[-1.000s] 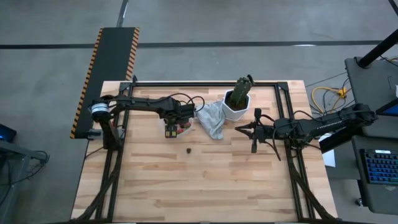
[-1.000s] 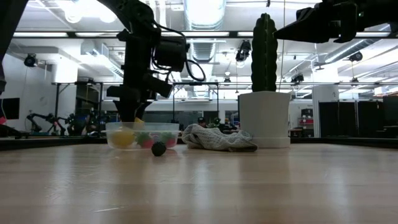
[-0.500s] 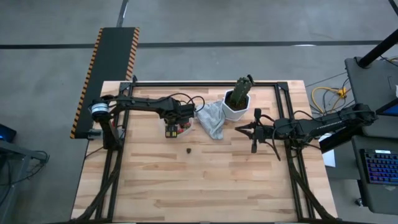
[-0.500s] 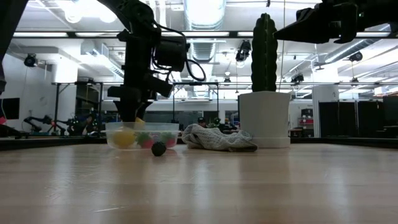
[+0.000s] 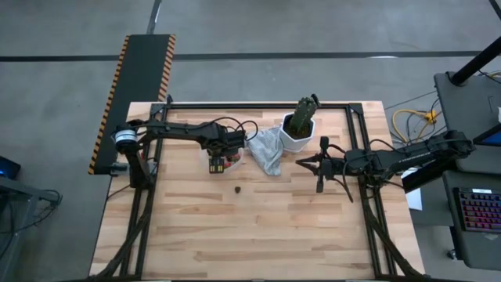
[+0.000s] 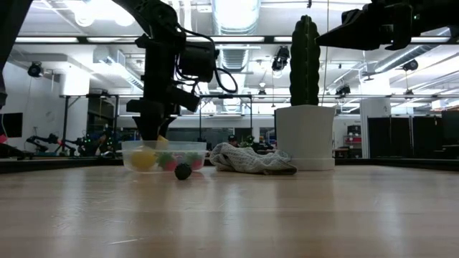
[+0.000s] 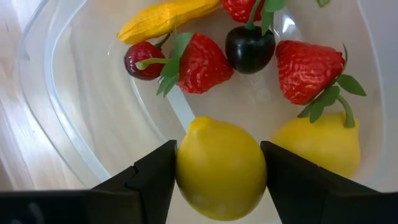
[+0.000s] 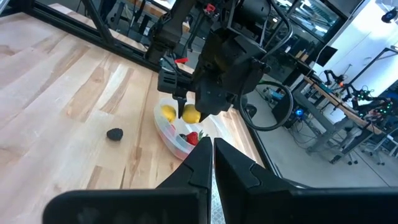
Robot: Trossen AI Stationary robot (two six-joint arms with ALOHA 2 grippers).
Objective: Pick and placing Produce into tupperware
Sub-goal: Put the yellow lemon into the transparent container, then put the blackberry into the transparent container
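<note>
The left gripper (image 7: 219, 180) hangs in the tupperware (image 7: 74, 124), jaws flanking a lemon (image 7: 221, 169), seemingly barely gripping. Beside it lie another lemon (image 7: 323, 146), strawberries (image 7: 200, 62), cherries (image 7: 249, 50). One dark piece (image 5: 237, 189) sits outside. The right gripper (image 8: 210, 158) is clenched, empty.

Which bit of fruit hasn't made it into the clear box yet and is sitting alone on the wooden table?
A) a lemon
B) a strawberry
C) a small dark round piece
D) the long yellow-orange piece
C: a small dark piece lies alone on the table, in front of the clear container, while lemons, strawberries and the yellow-orange piece are all over or in it.
</note>
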